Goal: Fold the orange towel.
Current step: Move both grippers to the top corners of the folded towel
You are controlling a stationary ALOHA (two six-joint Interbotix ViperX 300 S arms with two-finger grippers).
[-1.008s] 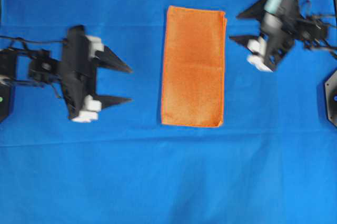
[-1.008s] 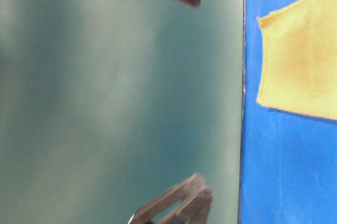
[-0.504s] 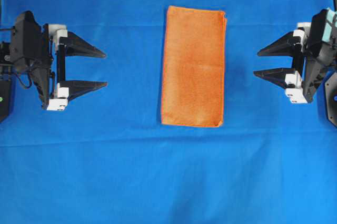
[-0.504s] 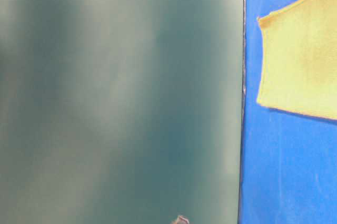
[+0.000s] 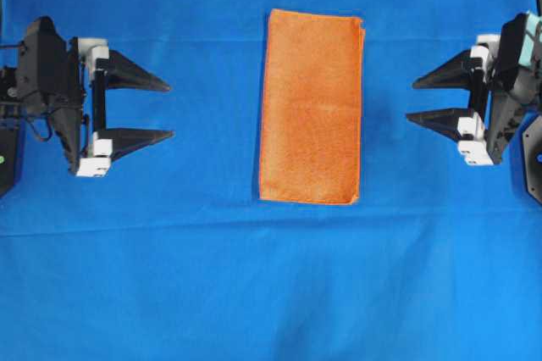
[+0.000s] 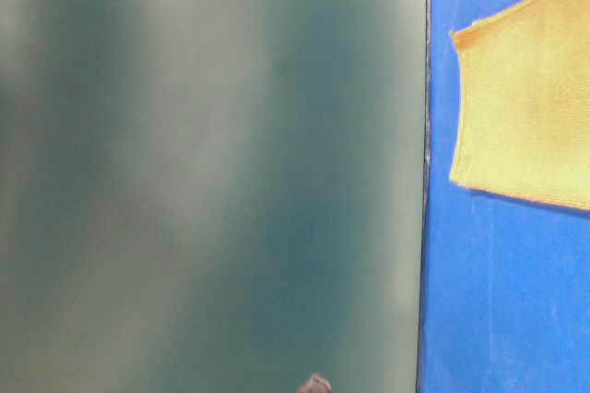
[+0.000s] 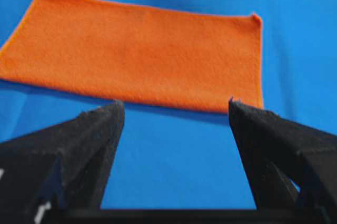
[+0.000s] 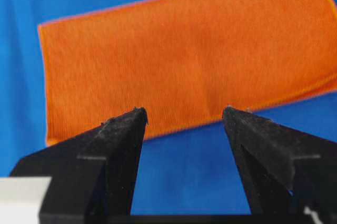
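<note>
Centred on the large blue cloth [image 5: 271, 276], the bright-orange terry towel [image 5: 311, 107] lies spread out in a flat rectangle. Left gripper [image 5: 169, 109] and right gripper [image 5: 411, 100] sit well apart either side, jaws spread, empty.

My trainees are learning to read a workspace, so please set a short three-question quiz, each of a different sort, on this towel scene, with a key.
1. True or false: the orange towel lies flat as a narrow rectangle on the blue cloth.
2. Multiple choice: the left claw is A) clamped on the towel, B) open and apart from the towel, C) out of view.
3. Fill in: in the overhead view, the right claw points toward the ____.

Key: 1 true. 2 B. 3 towel.
</note>
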